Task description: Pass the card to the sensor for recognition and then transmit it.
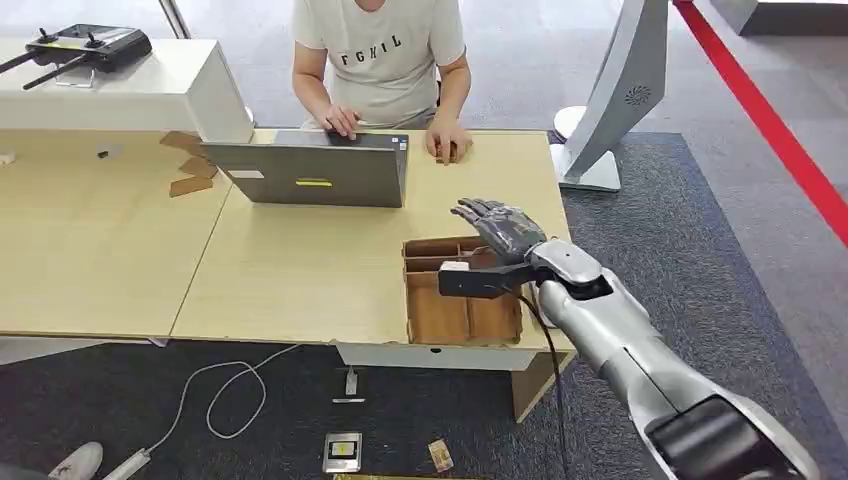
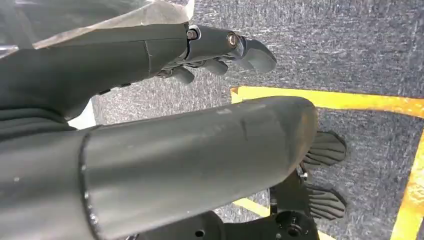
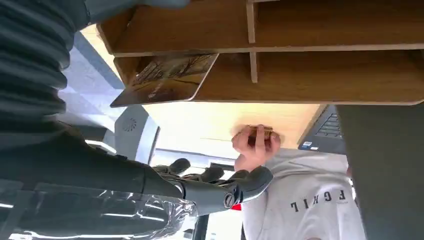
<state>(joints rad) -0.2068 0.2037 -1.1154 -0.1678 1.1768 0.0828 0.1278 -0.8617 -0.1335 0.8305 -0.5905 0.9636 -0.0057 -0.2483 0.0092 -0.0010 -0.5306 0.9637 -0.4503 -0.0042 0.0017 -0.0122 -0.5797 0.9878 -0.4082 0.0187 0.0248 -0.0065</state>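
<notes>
A brown wooden tray point(image 1: 430, 318) with dividers sits at the table's front right. A brownish printed card point(image 3: 165, 79) leans inside one compartment of the tray point(image 3: 320, 75). My right hand point(image 1: 497, 228) hovers over the tray's far right corner, fingers spread and holding nothing; in the right wrist view the right hand point(image 3: 215, 186) is apart from the card. The person's hand point(image 1: 447, 140) rests on the table over a small card-like piece point(image 3: 261, 132). My left hand point(image 2: 220, 50) hangs over the carpet, fingers loosely apart and holding nothing.
A person sits behind a grey laptop point(image 1: 315, 170) at the table's far side. A white kiosk stand point(image 1: 615, 100) rises to the right of the table. On the floor below the table lie a small grey device point(image 1: 343, 452), a card point(image 1: 439, 456) and a white cable point(image 1: 215, 395).
</notes>
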